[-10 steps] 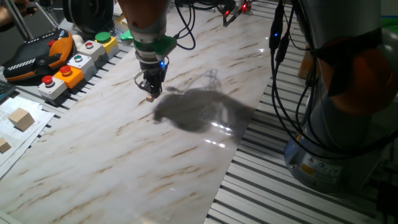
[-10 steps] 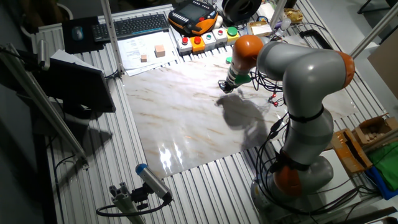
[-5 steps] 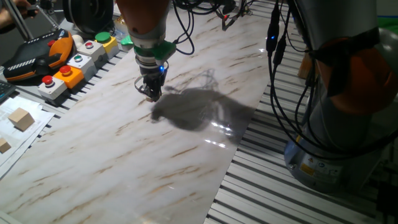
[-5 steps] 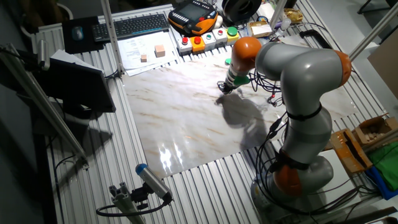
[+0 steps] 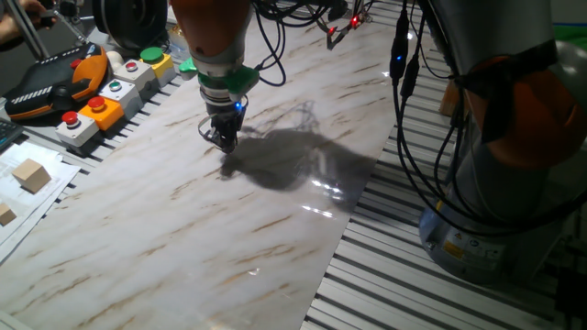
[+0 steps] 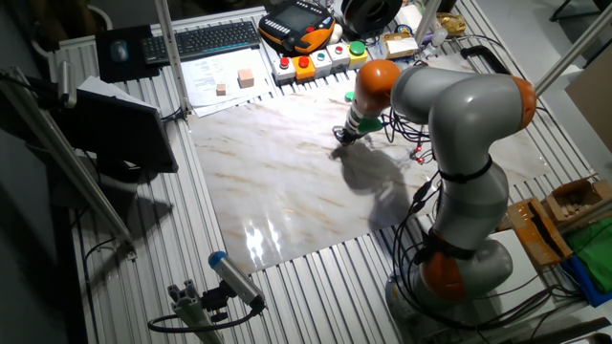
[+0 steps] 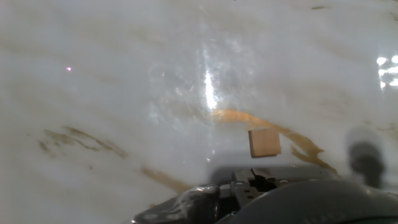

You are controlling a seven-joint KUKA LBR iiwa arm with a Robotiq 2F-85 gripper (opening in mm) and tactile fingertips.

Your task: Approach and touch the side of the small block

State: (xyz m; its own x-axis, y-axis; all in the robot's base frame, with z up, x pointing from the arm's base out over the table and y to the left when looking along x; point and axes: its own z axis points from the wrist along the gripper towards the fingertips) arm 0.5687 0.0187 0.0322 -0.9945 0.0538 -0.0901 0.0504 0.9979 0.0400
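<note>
The small block [image 7: 264, 142] is a tiny light-tan wooden cube lying on the marble-patterned tabletop [image 5: 183, 238]. In the hand view it sits just right of centre, close above the dark gripper body at the bottom edge. My gripper [image 5: 221, 143] hangs straight down with its tips at the table surface, right at the block, which the tips hide in both fixed views. The fingers look closed together with nothing between them. The gripper also shows in the other fixed view [image 6: 341, 136]. Whether a finger touches the block, I cannot tell.
A box of coloured push buttons [image 5: 105, 96] and an orange-black teach pendant [image 5: 46, 78] stand at the table's left edge. A larger tan cube [image 5: 30, 174] and another small cube [image 5: 5, 215] lie on paper sheets off the board. Cables [image 5: 413, 110] hang at the right.
The gripper has moved down slightly towards the table, staying low. The tan speck seen just under its tips a second ago is now covered by them.
</note>
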